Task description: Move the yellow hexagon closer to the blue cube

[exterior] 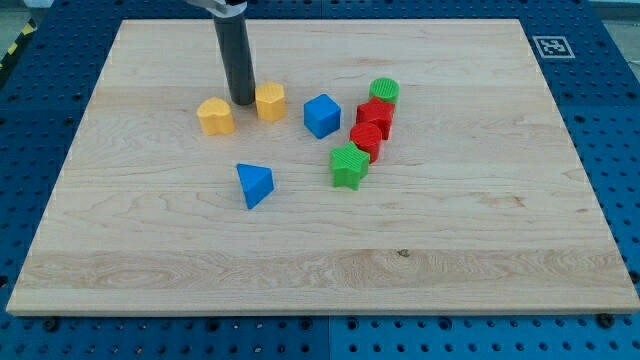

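Pale wooden board (320, 230) fills most of the view, on a blue pegboard table (600, 340) w/ a black-and-white marker tag (553, 46) at the board's top right corner. Dark rod (236, 55) comes down from the view's top; my tip (242, 100) sits between two yellow blocks, touching the yellow hexagon's (270, 102) left side. No gripper on this rig, so nothing is clasped, just a bare rod. Blue cube (322, 115) is just right of the hexagon, small gap. Yellow heart-ish block (216, 116) left of tip. Blue triangular block (254, 184) lower down. Green star block (348, 165), two red blocks (374, 117) (366, 138) & a green cylinder (384, 91) cluster right of the cube.
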You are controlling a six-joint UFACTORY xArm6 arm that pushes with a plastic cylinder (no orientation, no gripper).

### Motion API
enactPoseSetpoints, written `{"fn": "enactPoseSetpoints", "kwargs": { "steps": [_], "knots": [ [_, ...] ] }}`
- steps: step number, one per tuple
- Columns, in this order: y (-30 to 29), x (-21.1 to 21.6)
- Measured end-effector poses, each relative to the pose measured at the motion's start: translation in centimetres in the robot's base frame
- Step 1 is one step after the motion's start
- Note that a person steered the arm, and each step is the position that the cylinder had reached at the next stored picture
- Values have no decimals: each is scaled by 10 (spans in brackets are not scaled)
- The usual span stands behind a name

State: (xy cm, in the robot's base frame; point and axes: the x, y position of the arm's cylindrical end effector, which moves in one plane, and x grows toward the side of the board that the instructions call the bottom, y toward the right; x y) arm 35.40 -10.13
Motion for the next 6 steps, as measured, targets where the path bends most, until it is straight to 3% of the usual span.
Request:
{"fn": "enactPoseSetpoints", "kwargs": {
  "steps": [4, 6],
  "knots": [
    [28, 0],
    [6, -12]
  ]
}}
